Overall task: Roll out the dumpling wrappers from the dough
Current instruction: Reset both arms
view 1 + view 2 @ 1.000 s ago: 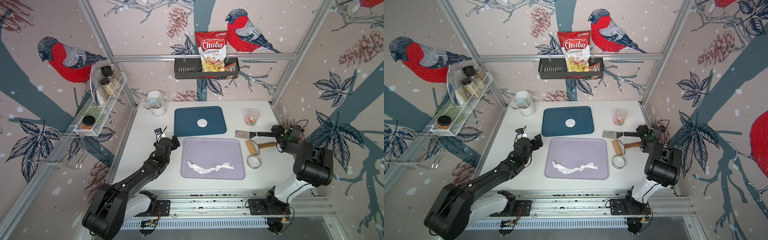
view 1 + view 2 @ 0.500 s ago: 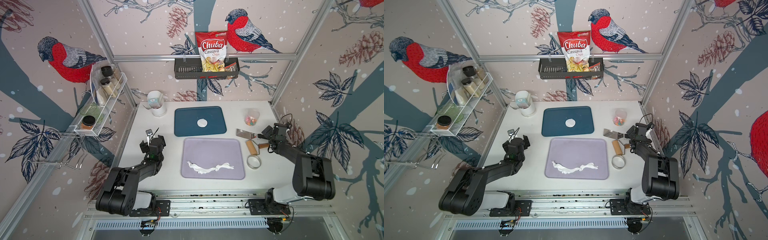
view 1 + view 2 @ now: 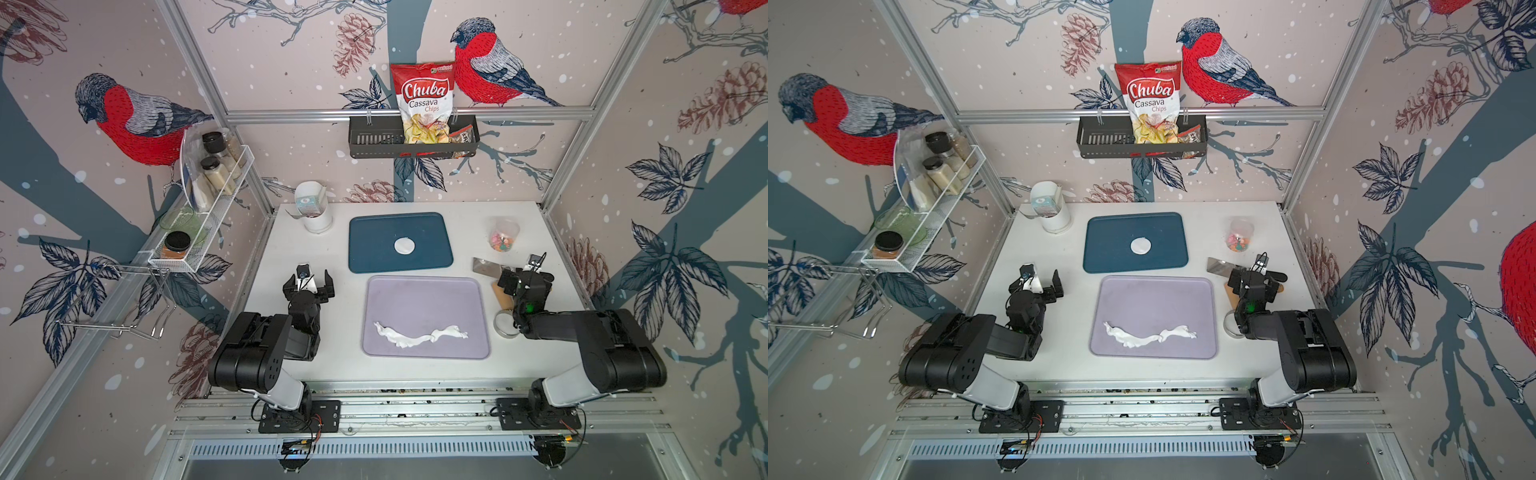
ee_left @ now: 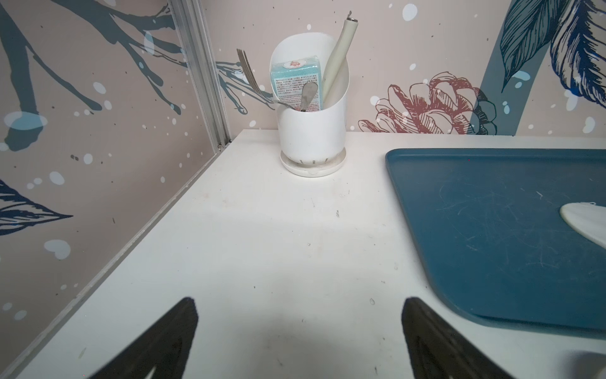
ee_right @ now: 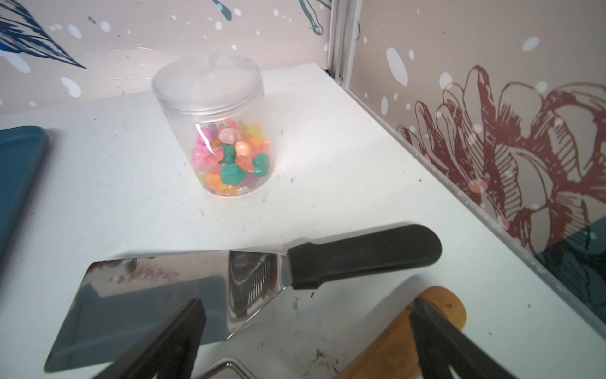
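I see the soft white dough (image 3: 415, 334) lying as a long ragged strip across the near part of the lilac rectangular tray (image 3: 424, 299), in both top views. One thin round white dumpling wrapper (image 3: 404, 245) sits alone near the middle of the dark blue rectangular tray (image 3: 374, 241), which lies just behind the lilac one on the white bench (image 3: 478, 370).

My left pincer (image 3: 309, 282) is over bare bench to the left of both trays. Its jaws are spread wide with nothing between them. From its wrist camera, the white utensil holder (image 4: 311, 131) stands in the far corner, and an edge of the wrapper shows on the blue tray.

My right pincer (image 5: 306, 305) is also wide open and empty, to the right of the lilac tray. Through its wrist camera, one finger overlaps the shiny blade of the black-handled metal spatula (image 5: 164, 295) and the other the wooden roller (image 5: 393, 344); whether either touches, I cannot tell. Beyond stands a clear lidded jar of coloured beads (image 5: 226, 137). A metal ring cutter (image 3: 503, 326) lies beside the lilac tray's right edge, partly under that arm.
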